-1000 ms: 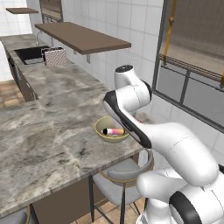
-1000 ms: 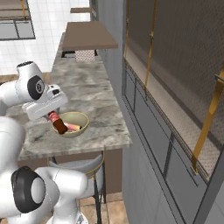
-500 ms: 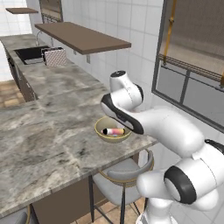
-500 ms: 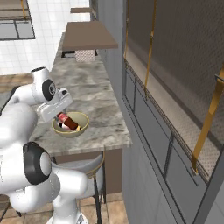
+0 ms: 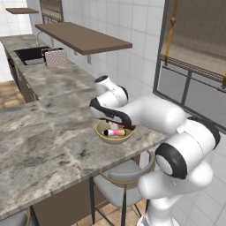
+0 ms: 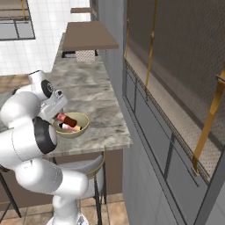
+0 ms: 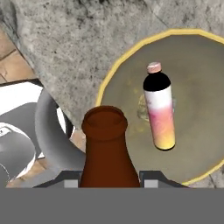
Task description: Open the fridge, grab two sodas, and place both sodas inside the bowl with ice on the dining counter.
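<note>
Two sodas in play: one soda (image 7: 159,107) lies on its side flat in the bowl (image 7: 118,78), the second soda (image 7: 106,151) is pinched between the fingers of the gripper (image 6: 56,115), neck pointing out, hanging over the bowl's near rim on the dining counter (image 5: 53,132). Risk, my guess: let go here and it may clip the rim, tip out, roll toward the counter edge by the stool (image 5: 117,181), or knock the lying bottle; bowl could also skid if the hand bumps it.
</note>
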You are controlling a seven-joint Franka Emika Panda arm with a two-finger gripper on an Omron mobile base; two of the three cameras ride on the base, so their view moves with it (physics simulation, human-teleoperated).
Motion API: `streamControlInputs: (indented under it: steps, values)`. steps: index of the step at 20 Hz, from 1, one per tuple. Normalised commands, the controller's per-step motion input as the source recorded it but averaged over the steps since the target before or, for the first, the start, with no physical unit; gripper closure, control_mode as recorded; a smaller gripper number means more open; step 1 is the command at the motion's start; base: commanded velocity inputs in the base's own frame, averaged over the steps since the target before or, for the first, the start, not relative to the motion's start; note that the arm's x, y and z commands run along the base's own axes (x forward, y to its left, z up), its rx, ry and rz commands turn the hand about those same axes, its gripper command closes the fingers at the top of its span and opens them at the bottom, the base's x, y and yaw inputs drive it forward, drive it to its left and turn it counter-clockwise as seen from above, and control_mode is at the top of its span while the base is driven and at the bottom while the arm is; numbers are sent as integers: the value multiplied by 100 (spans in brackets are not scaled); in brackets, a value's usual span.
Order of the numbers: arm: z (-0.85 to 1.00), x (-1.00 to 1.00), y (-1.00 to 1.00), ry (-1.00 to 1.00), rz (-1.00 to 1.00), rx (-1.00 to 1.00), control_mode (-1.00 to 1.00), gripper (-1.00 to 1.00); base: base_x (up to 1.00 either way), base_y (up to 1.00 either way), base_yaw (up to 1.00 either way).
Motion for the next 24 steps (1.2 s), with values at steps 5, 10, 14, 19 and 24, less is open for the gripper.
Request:
streamControlInputs:
  steps: [5, 10, 14, 19, 24]
  values:
    - [-27, 43, -1, 1, 24, 0, -100, 100, 0, 0, 0]
    - [-24, 32, 0, 0, 22, 0, -100, 100, 0, 0, 0]
    - [-26, 2, 0, 0, 14, 0, -100, 100, 0, 0, 0]
    - [-15, 0, 0, 0, 6, 0, -100, 100, 0, 0, 0]
    - [-9, 0, 0, 0, 4, 0, -100, 100, 0, 0, 0]
